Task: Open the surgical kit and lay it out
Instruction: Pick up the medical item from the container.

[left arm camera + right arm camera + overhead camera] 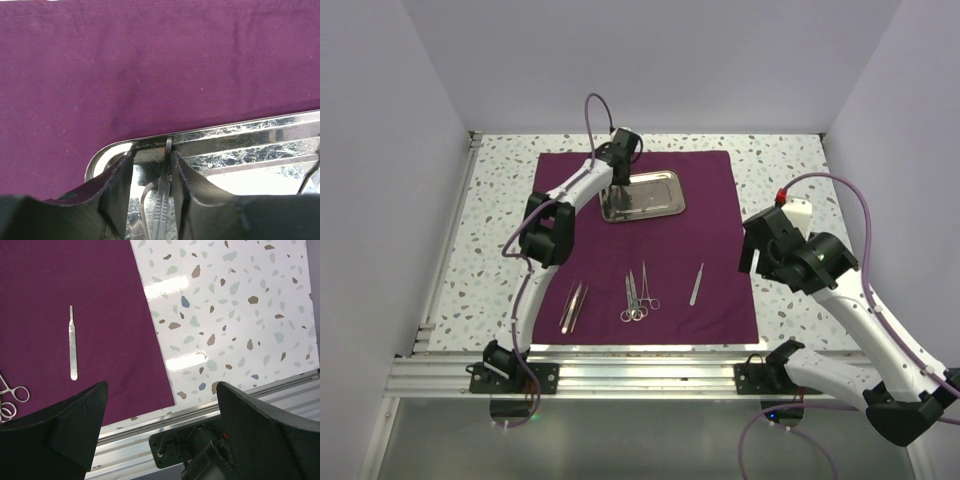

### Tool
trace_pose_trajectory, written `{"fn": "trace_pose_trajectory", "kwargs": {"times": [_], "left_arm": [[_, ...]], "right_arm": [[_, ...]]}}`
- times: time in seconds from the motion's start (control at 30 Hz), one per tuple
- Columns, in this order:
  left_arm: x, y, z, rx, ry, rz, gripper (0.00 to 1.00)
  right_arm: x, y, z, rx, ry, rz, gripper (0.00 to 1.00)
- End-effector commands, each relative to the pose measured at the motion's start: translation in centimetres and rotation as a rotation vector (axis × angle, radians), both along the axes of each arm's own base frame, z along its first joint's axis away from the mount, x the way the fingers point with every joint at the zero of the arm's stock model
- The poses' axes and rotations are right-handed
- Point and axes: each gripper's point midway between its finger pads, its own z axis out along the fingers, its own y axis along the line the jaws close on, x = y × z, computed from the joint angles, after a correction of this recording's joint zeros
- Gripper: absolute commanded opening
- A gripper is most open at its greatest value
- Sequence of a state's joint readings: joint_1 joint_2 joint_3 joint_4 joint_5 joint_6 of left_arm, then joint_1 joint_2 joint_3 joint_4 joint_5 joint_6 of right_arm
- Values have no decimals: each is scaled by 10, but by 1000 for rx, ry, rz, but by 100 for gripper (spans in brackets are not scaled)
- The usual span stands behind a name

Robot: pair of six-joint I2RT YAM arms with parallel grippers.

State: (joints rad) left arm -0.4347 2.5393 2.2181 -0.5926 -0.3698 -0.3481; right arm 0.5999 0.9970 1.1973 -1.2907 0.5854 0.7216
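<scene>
The dark purple cloth [705, 235] lies spread flat on the table. The shiny steel tray [658, 205] sits on its far half. My left gripper [620, 188] points down into the tray's left end. In the left wrist view my left gripper [152, 156] is narrowly open. A slim ribbed steel instrument [163, 200] stands between the jaws against the right finger [200, 195], clear of the left one. Tweezers [573, 307], ring-handled scissors and forceps [636, 296] and a flat handle [697, 284] lie on the cloth's near half. My right gripper [757, 258] is wide open and empty [161, 385] by the cloth's right edge.
The terrazzo tabletop [225, 305] shows to the right of the cloth [75, 285]. The flat handle [73, 342] and ring handles [14, 394] lie left of my right gripper. An aluminium rail [640, 375] runs along the near edge. Walls close in the table's sides and back.
</scene>
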Motion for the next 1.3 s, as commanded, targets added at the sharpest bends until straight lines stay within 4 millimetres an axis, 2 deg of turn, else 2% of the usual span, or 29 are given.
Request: {"fn": "trace_pose_trajectory", "kwargs": {"times": [0.0,0.33,0.37,0.4,0.5,0.6,0.73,0.87,0.93,0.97,1.0,1.03,1.1,1.13,1.17,1.2,1.23,1.27], "left_arm": [[-15,14,-39,37,112,9,37],[-31,9,-70,14,199,-16,9],[-31,8,-70,5,201,-20,3],[-30,8,-70,-4,202,-22,0],[-28,2,-63,-45,192,-37,0],[-21,-7,-35,-91,146,-56,0],[-9,-15,23,-166,56,-40,0],[-11,-27,66,-253,14,-30,0],[-21,-30,82,-280,8,-14,0],[-26,-33,85,-286,10,-16,0],[-37,-39,79,-292,33,-14,0],[-44,-44,92,-304,19,-20,0],[-65,-59,87,-296,48,-23,0],[-73,-65,95,-303,42,-28,0],[-86,-81,95,-312,49,-28,0],[-99,-87,87,-309,73,-29,0],[-108,-96,91,-323,73,-37,0],[-123,-116,90,-343,82,-51,0]], "right_arm": [[12,2,12,9,-56,-15,94],[15,5,11,14,-54,-19,94],[14,4,11,15,-55,-18,94],[14,4,10,12,-52,-17,94],[13,3,11,15,-56,-20,94],[12,2,12,23,-67,-20,94],[10,2,14,35,-83,-17,94],[9,2,14,48,-95,-8,94],[8,2,14,50,-97,0,94],[8,3,14,54,-101,2,94],[8,3,13,55,-99,6,94],[7,3,14,57,-104,10,94],[6,4,12,61,-101,19,94],[5,3,11,59,-98,26,94],[5,4,11,62,-101,27,94],[4,3,10,60,-98,30,94],[3,3,10,63,-99,34,94],[3,3,11,64,-99,36,94]]}}
